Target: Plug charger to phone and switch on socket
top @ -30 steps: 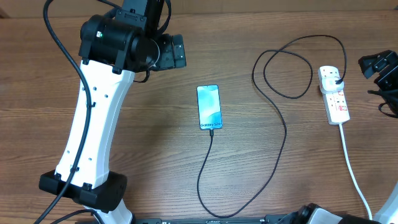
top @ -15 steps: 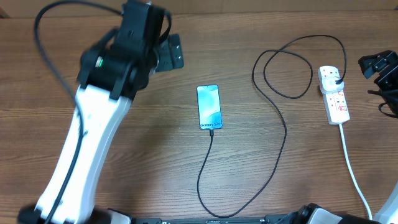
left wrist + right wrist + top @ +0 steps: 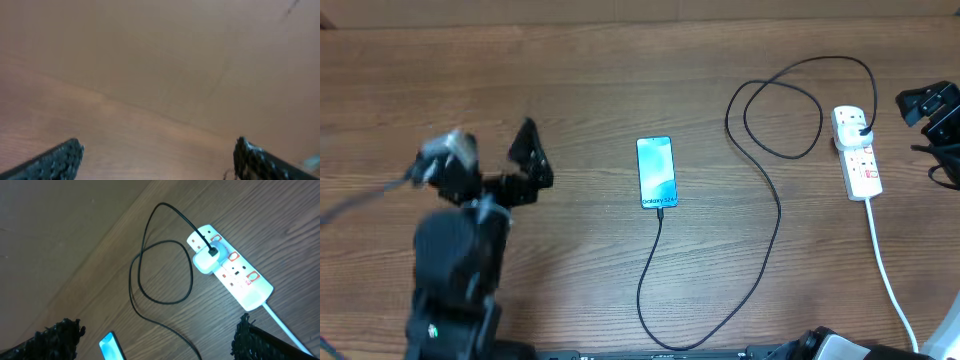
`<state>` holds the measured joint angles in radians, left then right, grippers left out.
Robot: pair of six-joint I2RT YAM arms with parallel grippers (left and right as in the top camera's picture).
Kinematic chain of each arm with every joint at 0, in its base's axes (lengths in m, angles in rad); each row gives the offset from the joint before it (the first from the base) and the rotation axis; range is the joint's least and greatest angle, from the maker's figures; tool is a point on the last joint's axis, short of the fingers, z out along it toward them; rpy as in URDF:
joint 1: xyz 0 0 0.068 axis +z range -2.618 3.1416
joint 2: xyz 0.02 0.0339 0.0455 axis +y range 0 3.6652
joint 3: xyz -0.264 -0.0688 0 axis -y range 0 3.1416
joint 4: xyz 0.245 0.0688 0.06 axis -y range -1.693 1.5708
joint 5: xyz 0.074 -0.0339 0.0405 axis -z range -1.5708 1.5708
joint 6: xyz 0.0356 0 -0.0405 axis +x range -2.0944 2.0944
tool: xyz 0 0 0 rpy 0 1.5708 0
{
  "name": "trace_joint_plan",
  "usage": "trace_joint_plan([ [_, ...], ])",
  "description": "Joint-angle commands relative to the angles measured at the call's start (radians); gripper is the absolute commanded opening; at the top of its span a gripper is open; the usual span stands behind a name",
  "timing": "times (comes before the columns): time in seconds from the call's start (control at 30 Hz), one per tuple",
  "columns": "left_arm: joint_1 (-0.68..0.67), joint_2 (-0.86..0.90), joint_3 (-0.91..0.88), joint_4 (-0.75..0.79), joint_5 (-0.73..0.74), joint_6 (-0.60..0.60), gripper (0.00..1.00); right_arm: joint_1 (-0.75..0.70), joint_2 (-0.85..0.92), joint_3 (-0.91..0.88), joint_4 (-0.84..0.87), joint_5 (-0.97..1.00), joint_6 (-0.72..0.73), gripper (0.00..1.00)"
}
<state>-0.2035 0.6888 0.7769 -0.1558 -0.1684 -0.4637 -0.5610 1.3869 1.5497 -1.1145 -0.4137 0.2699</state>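
The left gripper (image 3: 159, 150) stands spread wide over bare table (image 3: 580, 80), holding nothing. The right gripper (image 3: 157, 327) is spread just as wide and is empty too, hanging near the socket (image 3: 858, 155) by the table's right edge. The phone (image 3: 656, 172) lies flat at mid-table, screen up and lit blue. The charger (image 3: 779, 212) meets the phone's near end (the tip looks seated there, though it is small). From there it curves toward the front edge, climbs to the right, makes a loop and ends at a plug in the socket's middle outlet. Whether the socket's switches are on cannot be told. The left arm, blurred in the overhead view, sits well to the phone's left.
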Motion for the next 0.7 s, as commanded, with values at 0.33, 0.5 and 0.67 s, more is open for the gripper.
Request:
trace_joint_plan([
  [0.33,0.068,-0.547,-0.713,0.482,0.042,0.011,1.0,0.003,0.0,0.015,0.005,0.002,0.003,1.0],
  [0.5,0.114,-0.64,-0.772,0.401,0.071,0.011,1.0,0.003,0.0,0.015,0.005,0.002,0.003,1.0],
  [0.67,0.147,-0.667,-0.772,0.283,0.072,0.016,1.0,0.003,0.0,0.015,0.005,0.002,0.003,1.0],
])
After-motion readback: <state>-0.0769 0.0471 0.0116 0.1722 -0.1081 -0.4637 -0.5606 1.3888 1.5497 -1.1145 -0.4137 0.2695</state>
